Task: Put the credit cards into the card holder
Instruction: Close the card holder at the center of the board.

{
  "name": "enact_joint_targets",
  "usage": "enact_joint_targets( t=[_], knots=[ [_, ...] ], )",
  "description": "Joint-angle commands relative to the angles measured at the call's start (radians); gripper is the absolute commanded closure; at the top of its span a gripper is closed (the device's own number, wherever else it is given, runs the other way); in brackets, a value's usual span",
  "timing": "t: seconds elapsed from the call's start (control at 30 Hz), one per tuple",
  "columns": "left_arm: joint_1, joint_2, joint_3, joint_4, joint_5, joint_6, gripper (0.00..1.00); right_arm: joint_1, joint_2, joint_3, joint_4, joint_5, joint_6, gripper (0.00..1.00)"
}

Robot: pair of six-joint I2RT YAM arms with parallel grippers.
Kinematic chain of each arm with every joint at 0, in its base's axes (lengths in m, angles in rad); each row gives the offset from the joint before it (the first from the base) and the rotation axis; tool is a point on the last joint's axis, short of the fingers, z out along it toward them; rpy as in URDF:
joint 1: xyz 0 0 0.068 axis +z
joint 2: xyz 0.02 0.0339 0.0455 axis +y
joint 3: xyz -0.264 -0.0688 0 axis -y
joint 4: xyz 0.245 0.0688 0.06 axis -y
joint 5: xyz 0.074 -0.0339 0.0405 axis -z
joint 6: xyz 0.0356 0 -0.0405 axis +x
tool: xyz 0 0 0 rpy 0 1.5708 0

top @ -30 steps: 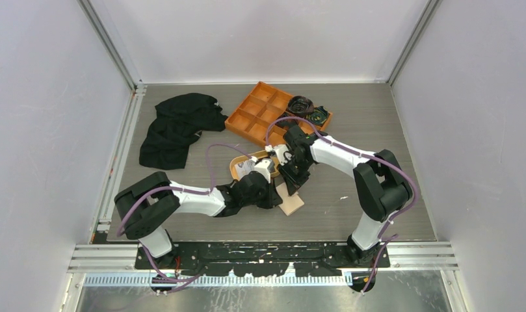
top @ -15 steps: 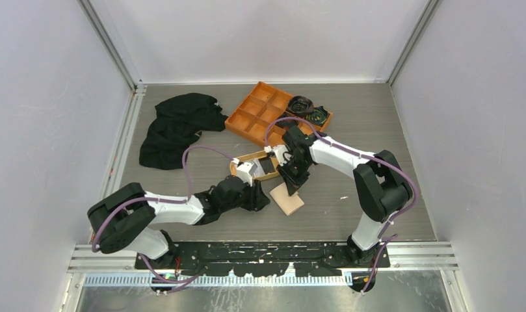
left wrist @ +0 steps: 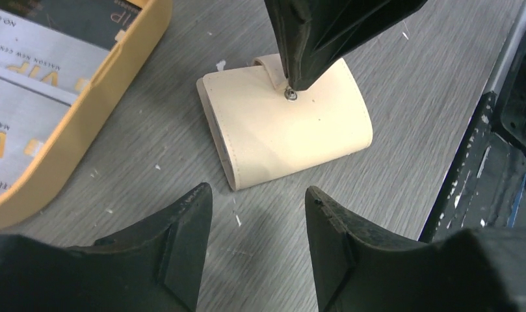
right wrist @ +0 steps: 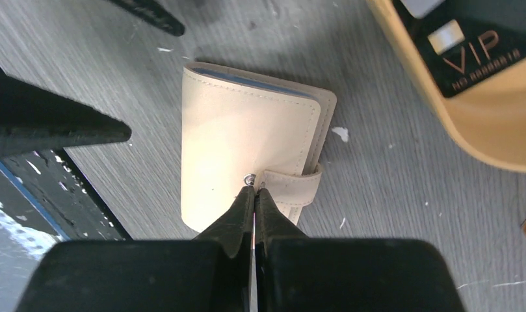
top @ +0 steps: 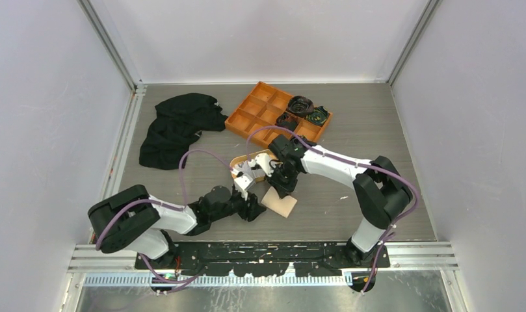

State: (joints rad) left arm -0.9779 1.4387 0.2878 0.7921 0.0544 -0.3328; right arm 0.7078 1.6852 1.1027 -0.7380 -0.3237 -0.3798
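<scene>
– Left gripper (left wrist: 258, 198): state wanted, and where the card holder sits against it.
– Jaws are spread and nothing is gripped. The card holder (left wrist: 291, 127) lies just ahead of the fingertips, apart from them. It is folded shut and flat on the table (top: 377, 162). It is placed toward the near edge, roughly midway between the left and right edges, just beside the oval dish (left wrist: 114, 68).
– Right gripper (right wrist: 252, 190)?
– Clamped tight, with no gap and nothing caught between the tips. The tips are set down on the holder's cover at the metal stud (right wrist: 248, 178). The stud is left bare, and the end of the snap tab (right wrist: 294, 185) lies just beside it.
– What is given by one view only?
– Left wrist: white cards (left wrist: 32, 84) printed "VIP" are shown lying in the dish, and the right gripper's tip is seen from the front, right on the stud.
– Right wrist: a blue strip (right wrist: 260, 81) is exposed between the holder's covers along one edge. A black card (right wrist: 471, 49) lettered "VIP" is seen in the dish.
– Top view: both arms are shown meeting at the holder. The black cloth (top: 175, 127) toward the far-left corner is picked up only there.
</scene>
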Motion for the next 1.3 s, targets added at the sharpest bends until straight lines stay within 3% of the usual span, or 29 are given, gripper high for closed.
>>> enact_joint_targets(
  t=[0.0,0.2,0.33,0.53,0.7,0.9,1.27],
  knots=[
    [-0.002,0.037,-0.089,0.351,0.01,0.011,0.45,0.044,-0.066,-0.021,0.06,0.015,-0.116,0.99],
    [-0.001,0.106,-0.139,0.473,-0.034,-0.182,0.45,0.087,-0.11,-0.064,0.088,0.018,-0.252,0.99],
    [-0.005,0.122,-0.16,0.515,-0.096,-0.318,0.51,0.124,-0.133,-0.097,0.112,0.037,-0.32,0.99],
    [-0.043,0.11,-0.066,0.238,-0.225,-0.423,0.58,0.143,-0.136,-0.101,0.133,0.074,-0.314,0.99],
    [-0.045,0.083,0.011,0.018,-0.249,-0.443,0.64,0.143,-0.133,-0.098,0.141,0.084,-0.293,0.99],
    [-0.051,0.064,0.041,-0.063,-0.219,-0.469,0.78,0.144,-0.135,-0.099,0.159,0.096,-0.274,0.98],
    [-0.1,0.075,0.067,-0.126,-0.25,-0.55,0.91,0.142,-0.128,-0.105,0.146,0.066,-0.251,0.98]
  ],
)
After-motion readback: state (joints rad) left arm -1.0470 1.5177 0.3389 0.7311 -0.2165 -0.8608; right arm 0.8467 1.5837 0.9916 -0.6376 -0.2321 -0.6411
